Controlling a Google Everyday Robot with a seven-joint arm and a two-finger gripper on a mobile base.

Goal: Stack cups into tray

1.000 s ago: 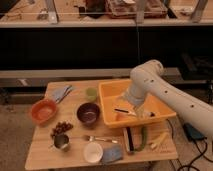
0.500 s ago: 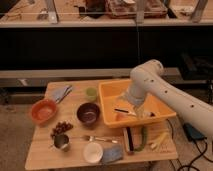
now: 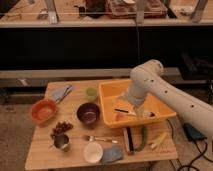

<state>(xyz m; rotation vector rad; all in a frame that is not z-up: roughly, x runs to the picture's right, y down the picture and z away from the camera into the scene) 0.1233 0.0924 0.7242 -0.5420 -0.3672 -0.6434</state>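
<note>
The yellow-orange tray (image 3: 111, 89) stands at the right of the wooden table. My gripper (image 3: 131, 109) hangs above the tray, over its floor, at the end of the white arm (image 3: 165, 92). The light-green cup (image 3: 91, 93) stands just left of the tray's rim. The white cup (image 3: 93, 151) sits near the table's front edge. The shiny metal cup (image 3: 62, 142) with a handle stands at the front left. All three cups are outside the tray and apart from the gripper.
A dark purple bowl (image 3: 88, 112) and an orange bowl (image 3: 43, 110) sit left of the tray. A blue cloth (image 3: 61, 93), a fork (image 3: 100, 139), a brown snack pile (image 3: 61, 128), a brush (image 3: 129, 138) and vegetable pieces (image 3: 159, 140) lie about the table (image 3: 45, 155).
</note>
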